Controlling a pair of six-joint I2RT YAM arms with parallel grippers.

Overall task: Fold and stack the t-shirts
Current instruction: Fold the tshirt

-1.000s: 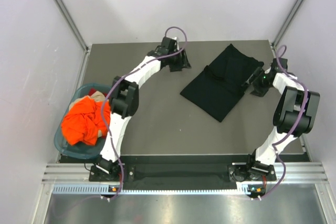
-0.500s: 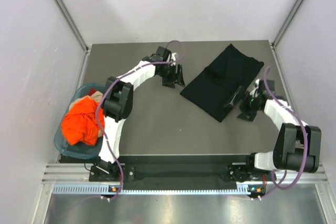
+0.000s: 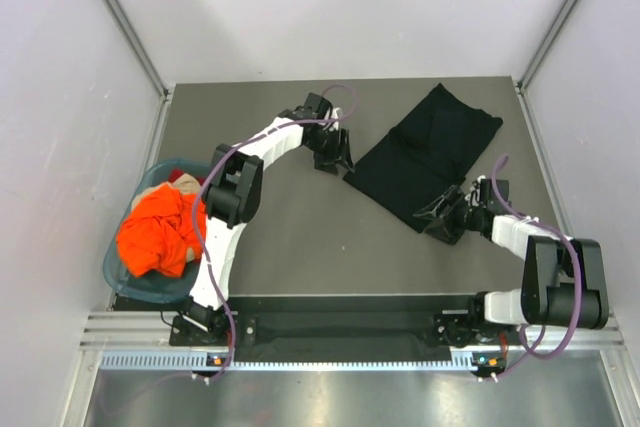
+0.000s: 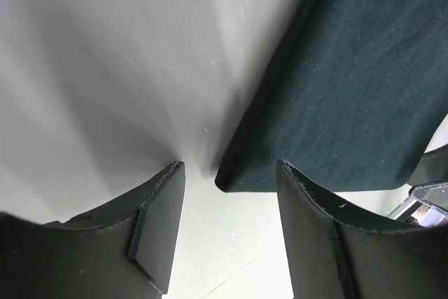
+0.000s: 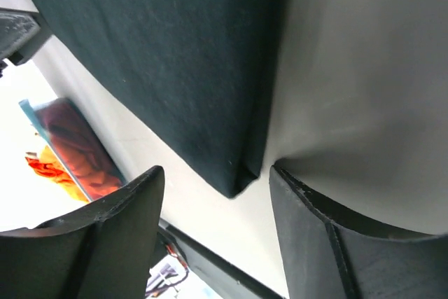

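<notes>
A black t-shirt (image 3: 425, 152) lies folded flat on the grey table, right of centre. My left gripper (image 3: 340, 160) sits low at its left corner, open, and the left wrist view shows that corner (image 4: 231, 176) lying just between the fingertips of the left gripper (image 4: 227, 229). My right gripper (image 3: 437, 219) is open at the near corner of the black shirt (image 5: 234, 183), which points into the gap of the right gripper (image 5: 217, 236). Neither holds cloth. The orange t-shirt (image 3: 155, 232) lies crumpled in the basket.
The teal plastic basket (image 3: 110, 267) stands at the table's left edge with a beige cloth (image 3: 182, 182) under the orange shirt. Grey walls with metal rails enclose the table (image 3: 290, 217). The basket (image 5: 70, 145) shows far off in the right wrist view.
The left gripper came forward from the far edge to the shirt's left corner. The right gripper swung from the shirt's right side to its near corner. The left one narrowed a little.
</notes>
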